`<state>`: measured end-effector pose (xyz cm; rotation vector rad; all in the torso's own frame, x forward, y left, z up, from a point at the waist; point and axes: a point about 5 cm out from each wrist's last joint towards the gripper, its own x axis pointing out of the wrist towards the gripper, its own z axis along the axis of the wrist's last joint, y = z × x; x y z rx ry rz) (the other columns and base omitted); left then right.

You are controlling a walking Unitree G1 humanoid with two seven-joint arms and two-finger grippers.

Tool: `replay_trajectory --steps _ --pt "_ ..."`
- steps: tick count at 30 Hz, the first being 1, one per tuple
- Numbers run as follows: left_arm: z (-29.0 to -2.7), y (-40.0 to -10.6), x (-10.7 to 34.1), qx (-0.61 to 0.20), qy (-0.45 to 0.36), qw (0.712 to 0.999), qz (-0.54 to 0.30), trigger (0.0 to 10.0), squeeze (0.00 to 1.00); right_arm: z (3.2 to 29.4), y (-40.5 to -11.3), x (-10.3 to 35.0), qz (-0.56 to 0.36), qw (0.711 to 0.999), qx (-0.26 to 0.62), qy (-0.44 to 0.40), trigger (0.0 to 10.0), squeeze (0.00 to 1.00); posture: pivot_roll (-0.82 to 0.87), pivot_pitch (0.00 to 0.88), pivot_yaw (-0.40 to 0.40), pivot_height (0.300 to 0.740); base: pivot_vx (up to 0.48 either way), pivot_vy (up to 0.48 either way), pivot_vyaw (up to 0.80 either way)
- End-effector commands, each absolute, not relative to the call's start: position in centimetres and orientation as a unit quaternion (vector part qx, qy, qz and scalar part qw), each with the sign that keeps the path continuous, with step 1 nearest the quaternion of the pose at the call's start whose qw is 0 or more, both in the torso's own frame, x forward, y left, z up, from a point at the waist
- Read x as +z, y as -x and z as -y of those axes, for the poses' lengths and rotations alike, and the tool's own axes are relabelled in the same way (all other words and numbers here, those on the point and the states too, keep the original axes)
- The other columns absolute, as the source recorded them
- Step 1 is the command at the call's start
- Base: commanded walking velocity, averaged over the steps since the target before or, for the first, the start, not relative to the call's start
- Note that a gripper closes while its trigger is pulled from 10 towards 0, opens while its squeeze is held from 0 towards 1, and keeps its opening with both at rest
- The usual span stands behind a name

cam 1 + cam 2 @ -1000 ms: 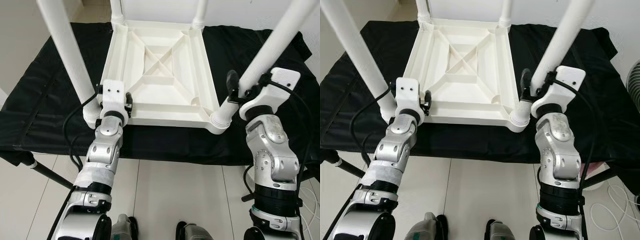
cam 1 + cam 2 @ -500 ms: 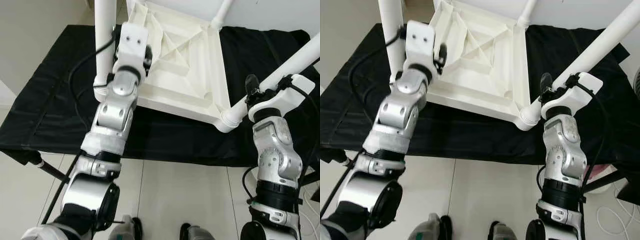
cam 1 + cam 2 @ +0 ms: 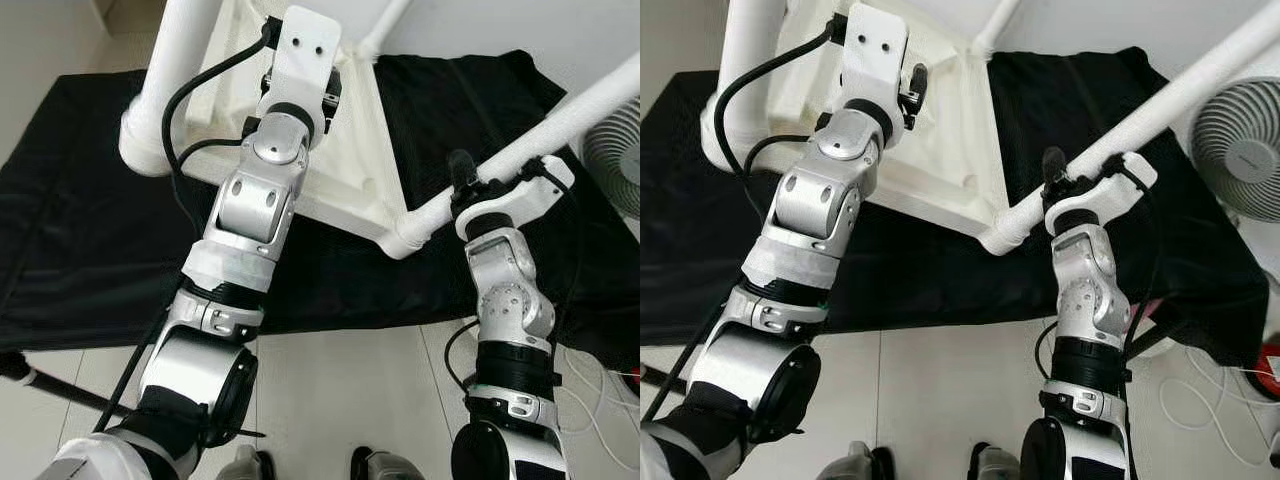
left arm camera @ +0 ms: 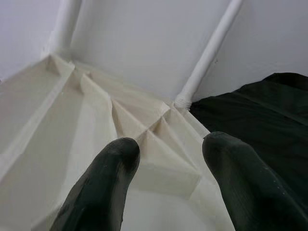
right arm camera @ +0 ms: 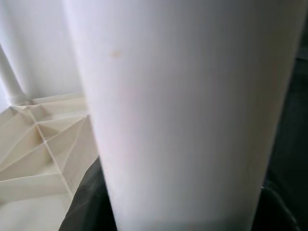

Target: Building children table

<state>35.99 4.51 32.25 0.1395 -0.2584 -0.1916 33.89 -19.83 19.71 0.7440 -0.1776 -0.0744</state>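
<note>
The children's table point(image 3: 345, 150) is seen upside down and tilted over the black-draped tabletop point(image 3: 90, 230), its ribbed underside facing up and its legs pointing away from the cloth. The near right leg point(image 3: 520, 150) is gripped just above its socket by the right claw point(image 3: 470, 183), whose fingers are closed around the tube; in the right wrist view the leg point(image 5: 183, 106) is pressed right between the black fingers. The left claw point(image 3: 300, 92) is held open and empty just above the ribbed underside, close to the thick near left leg point(image 3: 170, 75); in the left wrist view the two fingers point(image 4: 103, 185) are spread apart with nothing between them. Since the weight appears to be carried by one claw on one smooth round leg, slipping or twisting of the tube in the grip is judged the main risk; the leg could also be levered out of its socket if it is only pushed in, and the tilted frame could then drop onto the cloth or slide off its near edge. The cloth could be dragged along by a corner. The table looks like hard, matte white moulded plastic with diagonal stiffening ribs and plain cylindrical legs; the cloth is soft, dark and creased. A white fan point(image 3: 1240, 150) is seen beyond the right claw
</note>
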Motion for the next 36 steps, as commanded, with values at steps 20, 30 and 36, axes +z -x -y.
replay_trajectory --steps 20,30,36 --pt "-0.6 -34.4 30.1 -0.180 -0.105 0.974 0.093 10.0 0.00 12.8 -33.5 8.2 -0.185 0.898 0.048 -0.396 10.0 0.00 -0.03 0.212 0.177 0.740 0.000 0.000 0.00" --pt "0.9 -33.0 25.9 -0.258 -0.139 0.955 0.043 10.0 0.00 13.8 -34.1 7.8 -0.186 0.891 0.037 -0.412 10.0 0.00 -0.03 0.225 0.154 0.740 0.000 0.000 0.00" --pt "1.2 -32.4 24.5 -0.295 -0.165 0.941 0.028 10.0 0.02 14.4 -33.7 7.5 -0.163 0.881 0.025 -0.443 10.0 1.00 -0.02 0.230 0.154 0.740 0.000 0.000 0.00"
